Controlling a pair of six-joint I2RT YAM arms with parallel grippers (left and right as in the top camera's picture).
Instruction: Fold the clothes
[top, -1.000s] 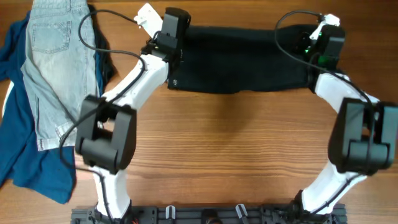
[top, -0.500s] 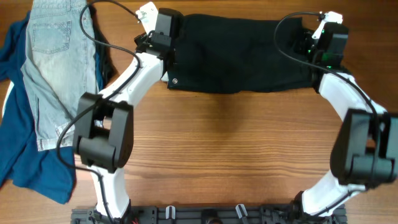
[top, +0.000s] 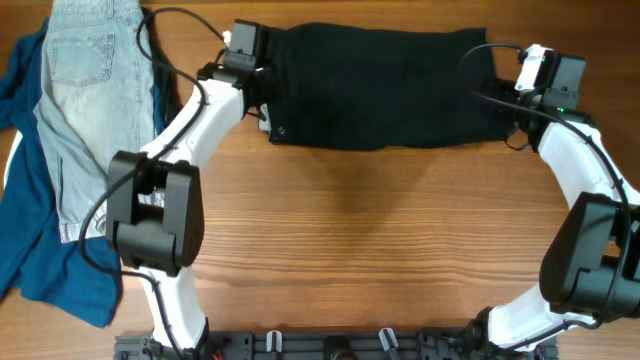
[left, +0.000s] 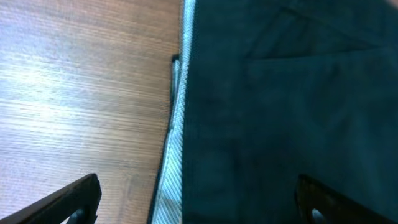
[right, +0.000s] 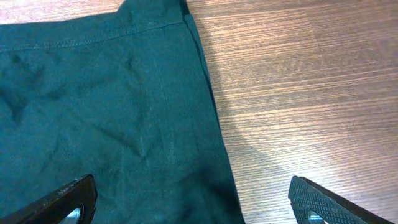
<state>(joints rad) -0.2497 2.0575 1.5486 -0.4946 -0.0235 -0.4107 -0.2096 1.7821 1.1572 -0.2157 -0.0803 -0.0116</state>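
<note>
Left pincer (left: 196, 206) spread, above the shorts (top: 380, 85) at their striped edge | right pincer (right: 193, 202) spread, above the opposite edge | shorts flat at 12 o'clock on table (top: 350, 230) | jeans (top: 85, 110) at 10 o'clock

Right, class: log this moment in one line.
black fabric shorts: flat on wooden table; left jaws: open, left edge; right jaws: open, right edge

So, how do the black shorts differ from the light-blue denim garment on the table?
The black shorts lie crosswise at the far side; the denim garment lies lengthwise at the left edge. The shorts rest directly on the table, while the denim lies over a deep blue cloth. The shorts are black, the denim pale blue. Both lie flat.
</note>
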